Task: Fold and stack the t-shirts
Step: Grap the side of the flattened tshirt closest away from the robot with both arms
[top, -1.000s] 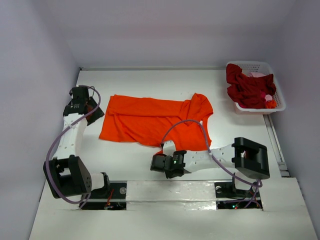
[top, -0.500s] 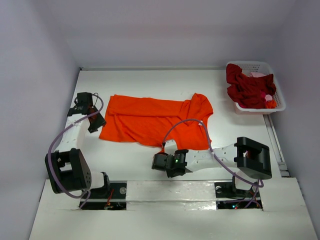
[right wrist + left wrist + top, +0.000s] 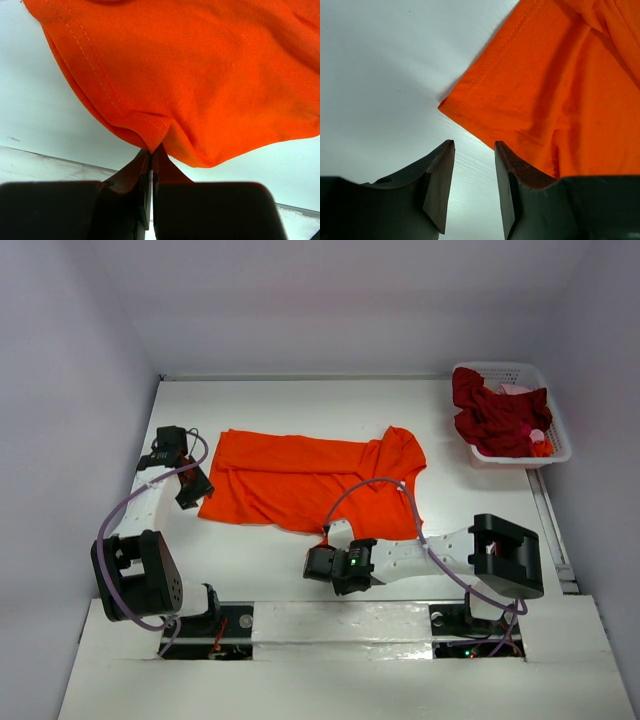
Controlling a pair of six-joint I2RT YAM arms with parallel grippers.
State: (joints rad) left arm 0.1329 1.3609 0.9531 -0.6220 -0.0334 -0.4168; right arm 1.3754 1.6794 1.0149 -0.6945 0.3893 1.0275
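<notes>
— Cloth first. Where, and what kind?
— Mid-table, on the smooth white table [image 3: 300, 400]: an orange t-shirt [image 3: 310, 480], soft and matte, spread wide, rumpled into shallow folds, with a stitched double hem at the edges.
— Anything at the far right corner?
— A white plastic lattice basket [image 3: 556, 440], heaped with crumpled dark red shirts [image 3: 490, 415] and a pinkish one [image 3: 515, 390] behind them.
— And the left claw [image 3: 474, 150]?
— Spread, with dark wedge-shaped fingers apart and gripping nothing. Low over the table, just short of a hemmed corner at the shirt's left edge. Arm folded up along the table's left side.
— And the right claw [image 3: 151, 150]?
— Pressed together, pinching a puckered fold of the orange hem at the shirt's near edge. Arm laid low, reaching leftward across the front.
</notes>
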